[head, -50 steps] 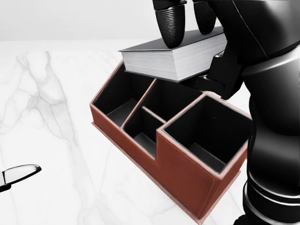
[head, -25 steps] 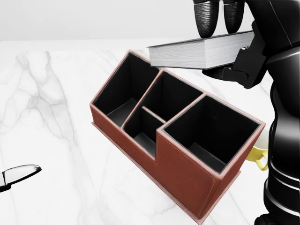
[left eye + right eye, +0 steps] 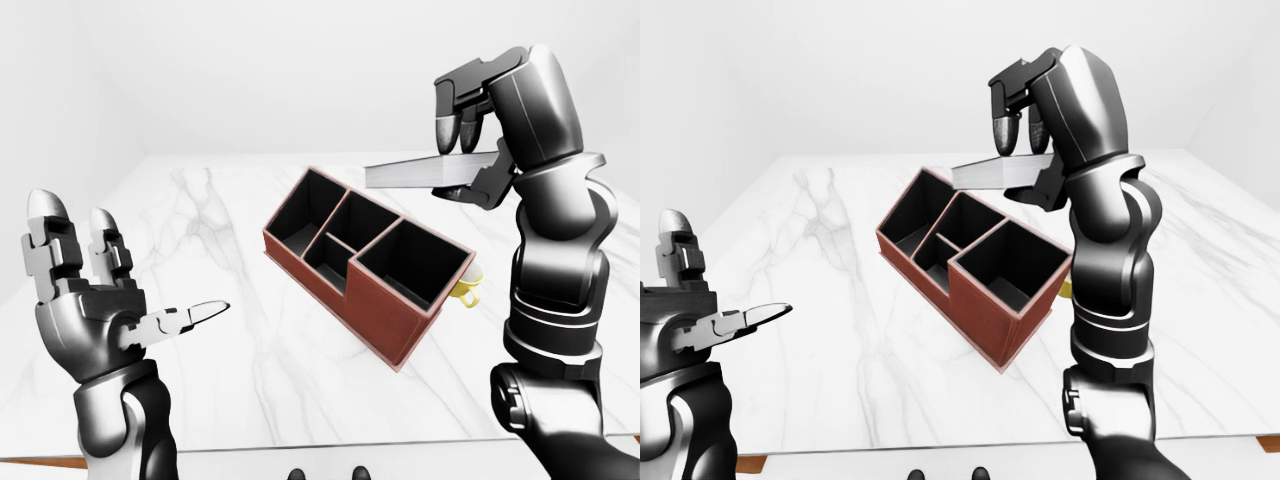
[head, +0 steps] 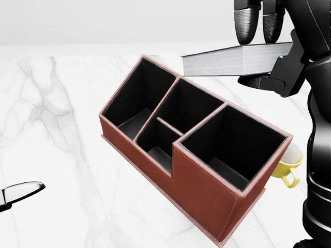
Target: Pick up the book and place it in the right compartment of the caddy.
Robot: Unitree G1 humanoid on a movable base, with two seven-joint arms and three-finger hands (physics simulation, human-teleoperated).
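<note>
head view: right hand (image 4: 264, 49) pinches book (image 4: 232, 59) flat, long axis left-right, above caddy (image 4: 196, 150); left hand (image 3: 95, 300) spread.

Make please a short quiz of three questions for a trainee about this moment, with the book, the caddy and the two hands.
1. True or false: the book lies inside the caddy.
2. Which hand holds the book? A) left hand B) right hand
3. Fill in: beside the caddy's right end, in the head view, stands a yellow ___.

Key:
1. False; it is held flat in the air above the caddy's upper right part.
2. B; the left hand is open and holds nothing.
3. Mug.
</note>
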